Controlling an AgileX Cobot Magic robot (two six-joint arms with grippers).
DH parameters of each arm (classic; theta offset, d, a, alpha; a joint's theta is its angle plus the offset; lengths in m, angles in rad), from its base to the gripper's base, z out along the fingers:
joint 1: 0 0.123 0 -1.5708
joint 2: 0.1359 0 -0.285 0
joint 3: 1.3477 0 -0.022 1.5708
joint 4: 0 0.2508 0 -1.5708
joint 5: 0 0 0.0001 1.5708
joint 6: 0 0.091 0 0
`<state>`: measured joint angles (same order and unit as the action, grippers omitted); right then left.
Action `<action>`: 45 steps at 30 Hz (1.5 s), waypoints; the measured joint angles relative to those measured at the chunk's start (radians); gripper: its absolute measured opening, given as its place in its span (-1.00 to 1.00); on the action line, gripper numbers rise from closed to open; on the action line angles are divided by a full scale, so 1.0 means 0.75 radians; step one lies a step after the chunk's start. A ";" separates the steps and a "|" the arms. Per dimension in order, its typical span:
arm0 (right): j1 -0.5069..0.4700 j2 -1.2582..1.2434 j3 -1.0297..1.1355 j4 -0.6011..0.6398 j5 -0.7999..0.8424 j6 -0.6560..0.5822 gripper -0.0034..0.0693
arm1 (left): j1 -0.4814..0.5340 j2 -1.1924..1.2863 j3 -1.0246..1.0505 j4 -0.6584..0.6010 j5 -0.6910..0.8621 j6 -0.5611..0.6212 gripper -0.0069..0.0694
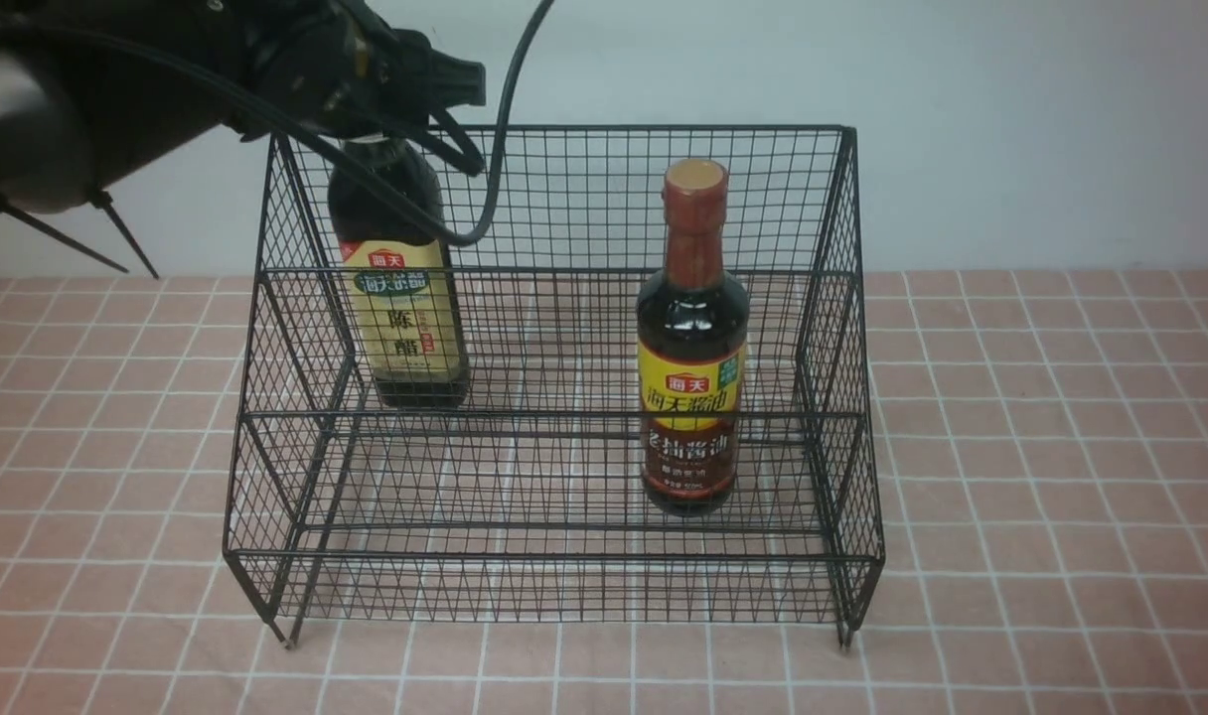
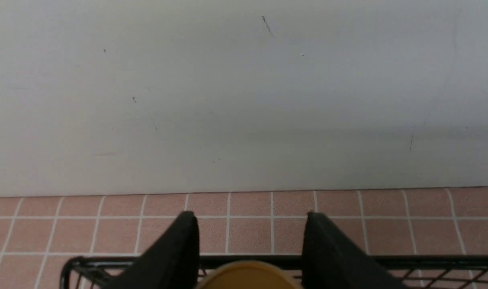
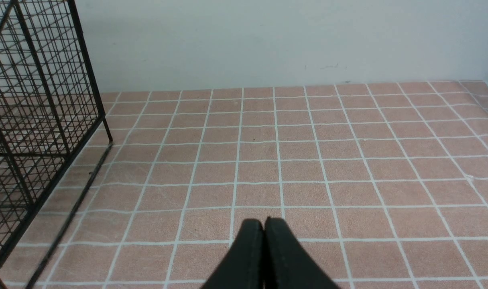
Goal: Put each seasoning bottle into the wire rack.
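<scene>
The black wire rack [image 1: 564, 129] stands in the middle of the tiled table. The squarish bottle [image 1: 405, 308] with the beige label stands upright on the left of the rack's upper tier. My left gripper [image 1: 435, 109] is at its neck, and in the left wrist view its gold cap [image 2: 248, 277] fills the gap between the fingers of that gripper [image 2: 250, 216]. The round bottle [image 1: 691, 348] with brown cap and yellow-brown label stands upright on the lower tier, right of centre. My right gripper [image 3: 264, 220] is shut and empty over bare tiles, to the right of the rack [image 3: 47, 120].
A pale wall runs close behind the rack. The rack's top back rim [image 2: 428, 261] lies just beyond my left fingers. My left arm's cable [image 1: 505, 119] hangs over the rack's top edge. Pink tiles surround the rack on all sides.
</scene>
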<state>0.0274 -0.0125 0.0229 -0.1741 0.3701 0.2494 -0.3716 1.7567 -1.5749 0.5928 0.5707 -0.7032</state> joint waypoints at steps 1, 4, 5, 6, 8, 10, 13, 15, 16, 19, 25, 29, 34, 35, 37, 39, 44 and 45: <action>0.000 0.000 0.000 0.000 0.000 0.000 -0.94 | 0.000 0.000 0.000 0.000 0.000 0.002 -0.02; 0.000 0.000 0.000 0.000 0.001 0.000 -0.94 | 0.000 0.000 0.000 -0.005 0.000 0.008 -0.02; 0.000 0.000 0.000 0.000 0.001 0.000 -0.94 | 0.000 0.000 0.000 -0.005 0.000 0.008 -0.02; 0.000 0.000 0.000 0.000 0.001 0.000 -0.94 | 0.000 0.000 0.000 -0.009 0.000 0.008 -0.02; 0.000 0.000 0.000 0.000 0.001 0.000 -0.94 | -0.001 0.000 0.000 -0.010 0.000 0.009 -0.02; 0.000 0.000 0.000 0.000 0.001 0.000 -0.94 | -0.002 0.000 0.000 -0.010 0.001 0.012 -0.02; 0.000 0.000 0.000 0.000 0.001 0.000 -0.94 | -0.012 -0.005 0.000 0.002 0.008 0.036 0.03; 0.000 0.000 0.000 0.000 0.001 0.000 -0.94 | -0.029 -0.042 -0.006 0.036 0.002 0.085 0.17; 0.000 0.000 0.000 0.000 0.001 0.000 -0.94 | -0.031 -0.046 -0.005 0.038 0.000 0.089 0.18; 0.000 0.000 0.000 0.000 0.001 0.000 -0.94 | -0.065 -0.129 -0.011 0.054 0.002 0.198 0.31; 0.000 0.000 0.000 0.000 0.001 0.003 -0.94 | -0.098 -0.255 -0.016 0.056 0.076 0.367 0.11; 0.000 0.000 0.000 0.000 0.001 0.022 -0.94 | -0.121 -0.371 -0.016 0.049 0.238 0.536 -0.40; 0.000 0.000 0.000 0.000 0.001 0.022 -0.94 | -0.131 -0.590 -0.018 -0.084 0.565 0.871 -0.81; 0.000 0.000 0.000 0.000 0.001 0.022 -0.94 | -0.131 -0.636 -0.018 -0.125 0.618 0.918 -0.82; 0.000 0.000 0.000 0.000 0.001 0.022 -0.94 | -0.131 -0.692 -0.018 -0.188 0.684 0.957 -0.83; 0.000 0.000 0.000 0.000 0.001 0.022 -0.94 | -0.131 -0.809 -0.020 -0.310 0.785 0.938 -0.83; 0.000 0.000 0.000 0.000 0.001 0.022 -0.95 | -0.131 -0.993 -0.026 -0.417 0.849 0.811 -0.83; 0.000 0.000 0.000 0.000 0.001 0.022 -0.94 | -0.131 -1.021 -0.027 -0.420 0.849 0.805 -0.83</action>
<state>0.0274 -0.0125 0.0229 -0.1741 0.3709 0.2657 -0.4697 0.9910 -1.5948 0.2780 1.2073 -0.0993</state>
